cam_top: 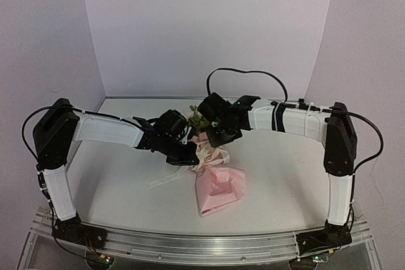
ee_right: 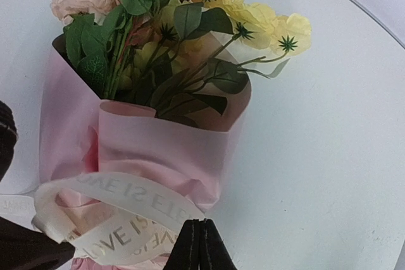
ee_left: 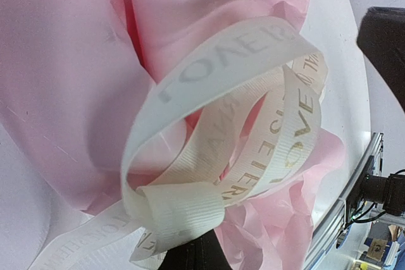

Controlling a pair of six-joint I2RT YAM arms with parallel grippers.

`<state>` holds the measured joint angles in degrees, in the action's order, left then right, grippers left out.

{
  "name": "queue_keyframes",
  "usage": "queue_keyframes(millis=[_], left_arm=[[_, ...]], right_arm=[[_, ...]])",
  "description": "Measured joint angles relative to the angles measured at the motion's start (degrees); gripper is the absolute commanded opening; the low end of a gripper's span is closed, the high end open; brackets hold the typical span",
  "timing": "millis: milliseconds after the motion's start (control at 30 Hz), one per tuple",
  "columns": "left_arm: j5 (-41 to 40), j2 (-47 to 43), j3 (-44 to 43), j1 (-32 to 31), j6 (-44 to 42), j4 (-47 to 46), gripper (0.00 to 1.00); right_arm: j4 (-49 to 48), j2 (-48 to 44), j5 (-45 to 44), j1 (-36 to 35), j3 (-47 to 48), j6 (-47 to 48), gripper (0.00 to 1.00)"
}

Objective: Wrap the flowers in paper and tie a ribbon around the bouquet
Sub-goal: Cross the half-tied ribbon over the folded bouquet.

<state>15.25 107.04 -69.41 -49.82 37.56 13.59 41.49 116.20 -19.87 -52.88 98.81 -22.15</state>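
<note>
The bouquet (cam_top: 218, 184) lies in the middle of the table, with its pink and yellow flowers (ee_right: 190, 23) pointing to the far side. Pink paper (ee_right: 158, 143) is wrapped round the stems and pinched at the waist. The cream lettered ribbon (ee_left: 240, 49) loops round that waist, and one tail (cam_top: 163, 179) trails left over the table. My left gripper (ee_left: 193, 248) sits at the bouquet's left, shut on a fold of ribbon. My right gripper (ee_right: 201, 222) hangs above the waist with its fingers pressed together, and a band of ribbon (ee_right: 126, 197) runs into their tips.
The white table (cam_top: 285, 181) is bounded by pale walls behind and on both sides. An aluminium rail (cam_top: 209, 245) with the arm bases runs along the near edge. Both arms reach inward and meet over the bouquet.
</note>
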Motion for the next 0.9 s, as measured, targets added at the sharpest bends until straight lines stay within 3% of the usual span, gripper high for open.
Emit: queue_keyframes(millis=[133, 233, 500, 900], left_arm=[[0.02, 0.00, 0.00, 0.00, 0.00, 0.00, 0.00], [0.02, 0.00, 0.00, 0.00, 0.00, 0.00, 0.00], [0.02, 0.00, -0.02, 0.00, -0.02, 0.00, 0.00], [0.02, 0.00, 0.00, 0.00, -0.02, 0.00, 0.00]], right_arm=[[0.08, -2.88, 1.47, 0.00, -1.82, -0.05, 0.03], [-0.14, -4.36, 2.89, -0.05, -3.20, -0.03, 0.16], [-0.60, -4.20, 4.41, -0.05, -4.33, 1.18, 0.27], [-1.59, 0.92, 4.85, -0.05, -2.85, 1.93, 0.27]])
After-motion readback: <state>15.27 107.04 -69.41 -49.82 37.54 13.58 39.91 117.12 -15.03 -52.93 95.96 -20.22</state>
